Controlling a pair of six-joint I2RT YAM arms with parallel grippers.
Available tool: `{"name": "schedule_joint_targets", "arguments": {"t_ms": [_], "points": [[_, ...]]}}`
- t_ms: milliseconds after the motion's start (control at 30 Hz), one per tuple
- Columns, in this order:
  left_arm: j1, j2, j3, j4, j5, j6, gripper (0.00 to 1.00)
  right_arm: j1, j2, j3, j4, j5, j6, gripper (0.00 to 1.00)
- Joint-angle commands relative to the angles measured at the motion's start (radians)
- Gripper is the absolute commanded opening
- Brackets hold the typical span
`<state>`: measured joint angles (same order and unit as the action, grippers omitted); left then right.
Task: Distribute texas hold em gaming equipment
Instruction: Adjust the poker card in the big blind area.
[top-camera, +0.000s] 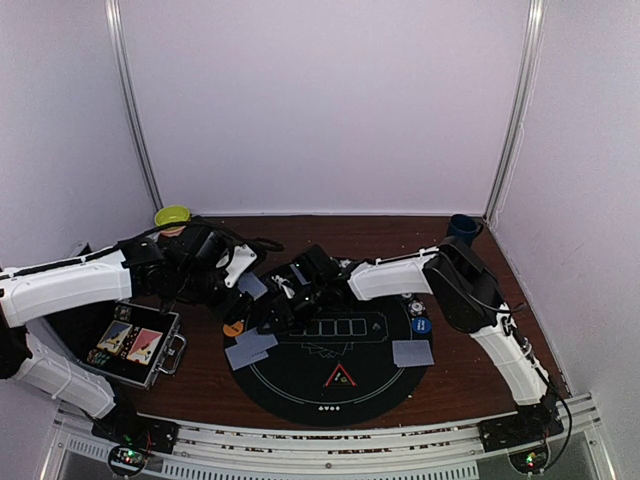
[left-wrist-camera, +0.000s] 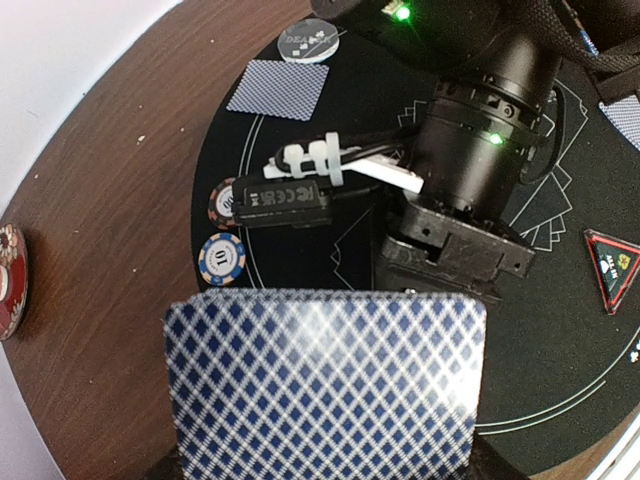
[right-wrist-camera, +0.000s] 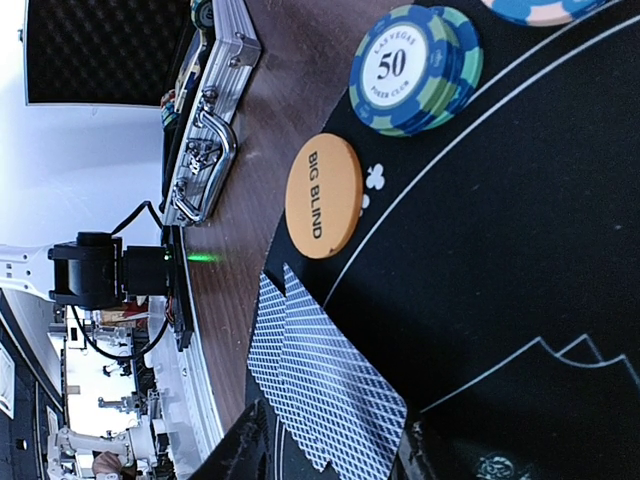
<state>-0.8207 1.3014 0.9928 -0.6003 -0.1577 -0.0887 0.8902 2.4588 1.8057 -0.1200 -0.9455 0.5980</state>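
Note:
My left gripper (top-camera: 238, 270) is shut on a deck of blue-diamond-backed cards (left-wrist-camera: 325, 385); the deck hides its fingers. My right gripper (right-wrist-camera: 325, 440) is open low over the black round mat (top-camera: 370, 385), and two overlapping face-down cards (right-wrist-camera: 325, 390) lie between its fingers; they also show in the top view (top-camera: 250, 350). Just beyond them lies the orange BIG BLIND button (right-wrist-camera: 323, 195), then a stack of green-blue 50 chips (right-wrist-camera: 415, 68). A single card (top-camera: 413, 352), a blue button (top-camera: 420, 325) and the red triangle marker (top-camera: 340, 377) lie on the mat.
An open metal case (top-camera: 135, 345) with chips stands at the left front. The yellow-green bowl (top-camera: 172, 215) is at the far left and the dark mug (top-camera: 462, 228) at the far right. Two chips (left-wrist-camera: 222, 258) and a white dealer button (left-wrist-camera: 306, 42) lie near my right wrist (left-wrist-camera: 470, 150).

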Motion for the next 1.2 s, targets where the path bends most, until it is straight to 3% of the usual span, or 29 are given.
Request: {"name": "schedule_joint_targets", "arguments": {"t_ms": [0,567,1167], "points": [[0.006,-0.008,0.005,0.039,-0.006,0.005,0.65,0.024,-0.03,-0.01,-0.03,-0.004,-0.019,0.42],[0.005,-0.012,0.0,0.04,-0.002,0.003,0.64,0.06,-0.027,0.033,-0.105,0.049,-0.085,0.48],[0.006,-0.026,0.0,0.042,-0.004,0.005,0.64,0.073,-0.099,0.07,-0.277,0.296,-0.256,0.57]]}}
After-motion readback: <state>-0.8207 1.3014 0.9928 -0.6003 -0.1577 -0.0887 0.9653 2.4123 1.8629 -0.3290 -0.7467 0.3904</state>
